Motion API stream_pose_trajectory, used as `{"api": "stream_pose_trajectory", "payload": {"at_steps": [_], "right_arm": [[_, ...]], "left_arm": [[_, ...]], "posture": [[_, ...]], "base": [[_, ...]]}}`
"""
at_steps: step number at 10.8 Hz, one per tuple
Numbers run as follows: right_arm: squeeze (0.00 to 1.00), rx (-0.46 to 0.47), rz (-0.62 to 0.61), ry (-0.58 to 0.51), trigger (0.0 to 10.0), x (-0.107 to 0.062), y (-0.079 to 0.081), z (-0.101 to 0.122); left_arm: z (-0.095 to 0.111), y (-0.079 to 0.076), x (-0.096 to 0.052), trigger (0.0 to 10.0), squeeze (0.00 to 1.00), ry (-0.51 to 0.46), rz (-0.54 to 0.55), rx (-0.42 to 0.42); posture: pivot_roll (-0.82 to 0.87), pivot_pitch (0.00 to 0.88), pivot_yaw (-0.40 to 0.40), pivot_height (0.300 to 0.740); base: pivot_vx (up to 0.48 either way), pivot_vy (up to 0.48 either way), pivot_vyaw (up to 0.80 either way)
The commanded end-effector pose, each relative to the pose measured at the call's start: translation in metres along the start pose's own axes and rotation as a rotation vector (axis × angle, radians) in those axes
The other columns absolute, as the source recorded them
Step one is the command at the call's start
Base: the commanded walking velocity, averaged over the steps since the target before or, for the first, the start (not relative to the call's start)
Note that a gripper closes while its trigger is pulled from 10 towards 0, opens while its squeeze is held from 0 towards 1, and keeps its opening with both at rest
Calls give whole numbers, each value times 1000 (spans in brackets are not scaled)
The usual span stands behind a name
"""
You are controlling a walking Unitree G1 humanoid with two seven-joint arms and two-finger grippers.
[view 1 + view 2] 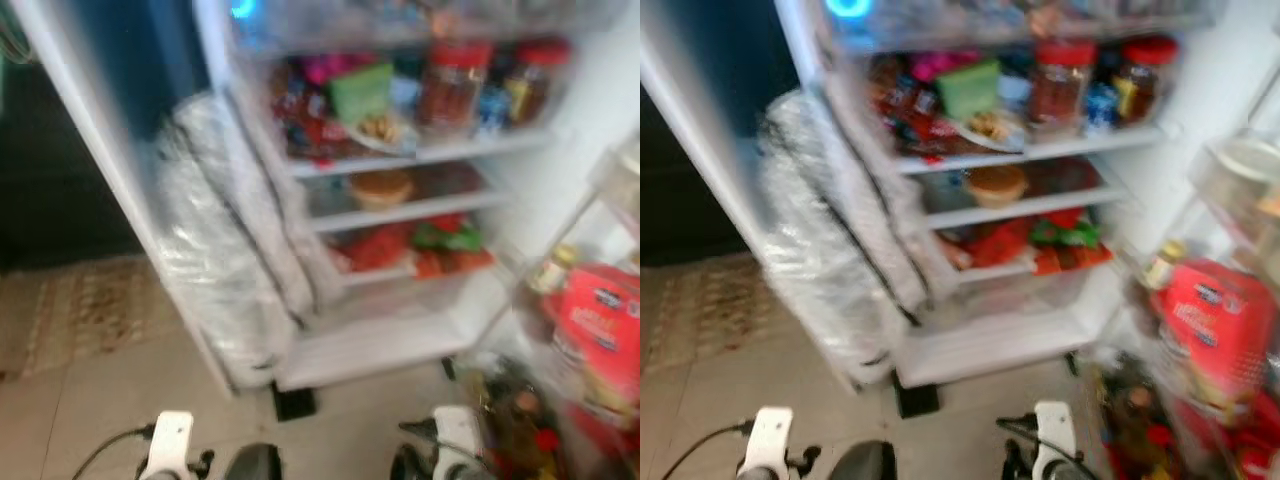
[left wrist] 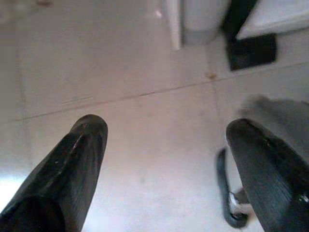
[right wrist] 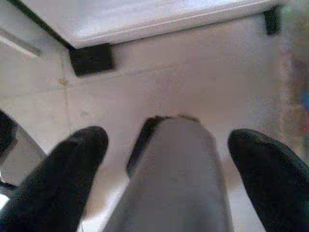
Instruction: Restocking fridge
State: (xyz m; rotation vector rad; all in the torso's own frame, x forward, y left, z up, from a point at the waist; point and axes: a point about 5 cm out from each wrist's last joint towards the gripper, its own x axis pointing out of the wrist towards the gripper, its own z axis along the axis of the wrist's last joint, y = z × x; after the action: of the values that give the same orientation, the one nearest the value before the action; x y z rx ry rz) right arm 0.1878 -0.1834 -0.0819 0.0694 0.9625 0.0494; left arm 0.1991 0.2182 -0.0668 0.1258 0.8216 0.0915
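Solid, white-edged shelves make up the open fridge [image 1: 400, 345], which stands ahead of and above both arms, its lower compartment facing the robot across pale floor tiles [image 1: 100, 400]. Beside it on the robot's left leans a bulky silvery wrapped bundle [image 1: 215, 250], and on the robot's right the open door's racks [image 1: 600, 330] carry a red packet [image 1: 600, 320] and a small bottle [image 1: 550, 270]. The blur hides finer detail, but the shelves already hold stock: two red-lidded jars [image 1: 455, 85] on the top shelf with a green box [image 1: 362, 90] near them, a round brownish item [image 1: 380, 188] on the middle shelf, and red and green packets [image 1: 420, 245] on the lowest one. No item to be stocked can be made out in either gripper. The left gripper [image 2: 166, 164] hangs low over the tiles, its two black fingers [image 2: 72, 169] spread wide with nothing between them. The right gripper [image 3: 166, 169] is likewise low, its fingers parted, looking past a grey limb of the robot's own [image 3: 176, 179] toward the fridge's base. The relation that matters, as I judge it, is that the shelves lie forward and well above both pairs of fingers; the door racks sit nearer the right arm, so that arm seems better placed for any reach there.
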Motion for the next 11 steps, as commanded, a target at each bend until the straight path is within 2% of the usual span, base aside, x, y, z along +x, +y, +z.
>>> {"api": "stream_pose_trajectory", "payload": {"at_steps": [1,9,11], "right_arm": [[0,17,-14,10,10000,-1,-6,-3],[0,36,-30,16,10000,-1,-6,-3],[0,33,-28,17,10000,-1,-5,-3]], "left_arm": [[-9,-3,-2,10000,0,25,-5,16],[-18,-1,-4,10000,0,57,-23,65],[-23,2,-5,10000,0,87,-16,76]], "posture": [[1,39,37,621],[2,51,39,621],[6,54,39,621]], "base": [[0,349,494],[0,341,0],[0,0,0]]}}
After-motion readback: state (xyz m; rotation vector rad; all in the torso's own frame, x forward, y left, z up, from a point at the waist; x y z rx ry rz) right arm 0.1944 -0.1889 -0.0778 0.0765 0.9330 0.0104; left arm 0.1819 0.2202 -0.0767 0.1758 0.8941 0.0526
